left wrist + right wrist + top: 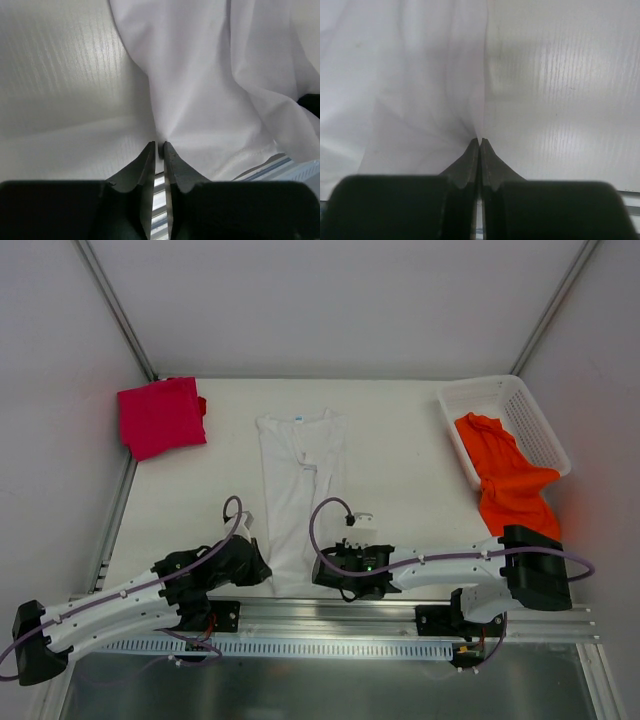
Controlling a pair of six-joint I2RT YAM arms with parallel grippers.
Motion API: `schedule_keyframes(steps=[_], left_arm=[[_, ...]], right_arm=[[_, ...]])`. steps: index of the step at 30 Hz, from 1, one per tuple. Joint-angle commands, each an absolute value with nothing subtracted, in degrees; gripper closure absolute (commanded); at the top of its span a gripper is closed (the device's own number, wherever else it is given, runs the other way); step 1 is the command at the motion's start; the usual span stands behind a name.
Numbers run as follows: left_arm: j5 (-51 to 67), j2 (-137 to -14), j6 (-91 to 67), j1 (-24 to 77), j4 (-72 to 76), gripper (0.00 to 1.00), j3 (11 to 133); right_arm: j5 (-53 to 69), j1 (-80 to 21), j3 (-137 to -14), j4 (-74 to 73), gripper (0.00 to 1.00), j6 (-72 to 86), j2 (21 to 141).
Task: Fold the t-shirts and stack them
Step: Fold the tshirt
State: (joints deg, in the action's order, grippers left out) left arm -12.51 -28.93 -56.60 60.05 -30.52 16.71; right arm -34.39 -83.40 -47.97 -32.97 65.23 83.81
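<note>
White t-shirt (300, 490) lies flat on the worktop (400, 480), lengthwise. Collar at the far end with a small blue neck label (297, 420); hem at the near end, just beside the aluminium rail (330, 612). It reads as a narrow strip with the sides turned in, and soft creases run down its middle.

Left pincer (266, 565) sits at the near left corner of the white t-shirt. In the wrist view its fingers (145, 165) are clenched to a thin slit, and the cloth puckers into the tips. It is grasping the white t-shirt at its edge.

Right pincer (322, 575) sits at the near right corner of the white t-shirt. In the wrist view its fingers (467, 165) are pressed together, and wrinkles fan out from the tips. It is grasping the white t-shirt along its right edge.

Both arms reach in low, one from each side of the hem.

Magenta-red t-shirt (160, 417) lies to the far left of the white t-shirt, well apart from it, folded into a rough square.

White lattice basket (535, 420) stands to the far right of the white t-shirt, well apart. Orange t-shirt (510, 480) lies partly inside the basket. Its lower part is crumpled over the near rim and spills onto the worktop, right of the white t-shirt and not touching it
</note>
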Motion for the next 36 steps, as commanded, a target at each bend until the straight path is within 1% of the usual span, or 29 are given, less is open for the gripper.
schedule_keyframes(steps=[1, 2, 3, 4, 5, 11, 13, 14, 15, 17, 18, 19, 21, 24, 26, 27, 28, 29, 30, 31, 32, 33, 34, 35, 36], left_arm=[[-13.5, -30.2, -57.3, 60.5, -32.0, 0.86, 19.4], [-12.5, -30.5, -57.7, 60.5, -31.9, 0.47, 19.5], [-11.8, -30.6, -58.0, 60.5, -31.7, 0.25, 19.4], [-11.0, -30.6, -59.0, 60.5, -31.4, 0.11, 19.2], [-10.4, -30.6, -59.4, 60.5, -31.2, 0.01, 19.0], [-5.1, -28.6, -62.3, 60.8, -30.7, 0.01, 15.6], [-4.0, -27.3, -63.7, 61.5, -30.7, 0.01, 14.8], [-3.7, -25.9, -64.4, 61.9, -30.5, 0.01, 14.5], [-3.5, -25.5, -65.1, 62.7, -30.4, 0.01, 14.0], [-3.2, -24.7, -67.4, 63.9, -29.5, 0.01, 13.4], [-3.3, -25.0, -67.9, 65.6, -28.1, 0.02, 12.8], [-3.6, -25.5, -69.3, 66.8, -27.3, 0.02, 12.7], [-5.7, -28.7, -70.7, 69.5, -24.5, 0.03, 12.4], [-9.7, -36.5, -74.1, 75.7, -20.7, 0.06, 13.9], [-14.4, -42.7, -75.4, 80.6, -20.1, 0.12, 16.4], [-16.4, -44.3, -77.8, 82.2, -20.1, 0.17, 17.3], [-18.6, -46.6, -79.6, 86.0, -20.0, 0.29, 17.7], [-22.8, -47.6, -81.4, 87.8, -19.9, 0.35, 18.2], [-24.3, -49.0, -83.6, 89.3, -19.6, 0.41, 18.5], [-25.5, -49.7, -84.5, 91.0, -19.5, 0.56, 18.9], [-26.3, -50.2, -85.7, 91.3, -19.5, 0.64, 18.9], [-26.5, -51.1, -86.0, 91.5, -19.5, 0.70, 19.0], [-26.6, -51.5, -86.0, 91.5, -19.4, 0.74, 19.0], [-26.6, -51.9, -86.2, 91.5, -19.5, 0.76, 19.1], [-26.6, -52.3, -86.1, 91.5, -19.5, 0.76, 19.2]], right_arm=[[-39.3, -83.6, -51.8, -41.2, 0.99, 63.9, 82.3], [-39.4, -83.6, -52.4, -41.2, 0.99, 63.6, 82.7], [-39.3, -83.6, -52.7, -41.2, 0.99, 63.3, 83.1], [-39.1, -83.6, -53.7, -41.2, 1.00, 63.0, 84.4], [-39.0, -83.6, -54.1, -41.3, 0.99, 62.6, 85.0], [-37.0, -83.6, -54.9, -38.9, 0.99, 61.4, 88.5], [-35.7, -83.7, -54.4, -36.8, 0.93, 60.6, 88.8], [-35.3, -83.7, -53.6, -36.0, 0.86, 60.2, 88.7], [-34.6, -83.7, -53.2, -35.3, 0.65, 59.8, 88.8], [-34.1, -83.8, -52.5, -33.8, 0.44, 59.5, 88.8], [-33.8, -83.8, -51.9, -33.5, 0.29, 59.5, 88.9], [-33.7, -83.8, -51.8, -33.3, 0.23, 59.7, 88.9], [-33.6, -83.9, -51.7, -33.4, 0.17, 59.7, 89.5], [-33.5, -84.1, -51.5, -33.4, 0.17, 60.2, 89.9], [-33.5, -84.2, -51.4, -33.6, 0.17, 60.6, 89.9], [-33.7, -84.2, -51.3, -33.9, 0.18, 60.9, 89.7], [-33.7, -84.3, -51.1, -34.2, 0.21, 61.4, 89.5], [-34.0, -84.4, -50.8, -34.4, 0.24, 61.8, 89.3], [-34.0, -84.5, -50.2, -34.5, 0.26, 62.0, 88.8], [-34.1, -84.5, -49.8, -34.7, 0.33, 62.7, 88.5], [-34.1, -84.5, -49.5, -34.6, 0.38, 62.9, 88.3], [-34.2, -84.6, -49.0, -34.6, 0.46, 63.1, 87.7], [-34.1, -84.6, -48.3, -34.8, 0.61, 63.4, 87.6], [-34.1, -84.7, -48.1, -34.9, 0.65, 63.9, 87.4], [-34.0, -84.8, -47.8, -34.9, 0.68, 64.0, 87.2]])
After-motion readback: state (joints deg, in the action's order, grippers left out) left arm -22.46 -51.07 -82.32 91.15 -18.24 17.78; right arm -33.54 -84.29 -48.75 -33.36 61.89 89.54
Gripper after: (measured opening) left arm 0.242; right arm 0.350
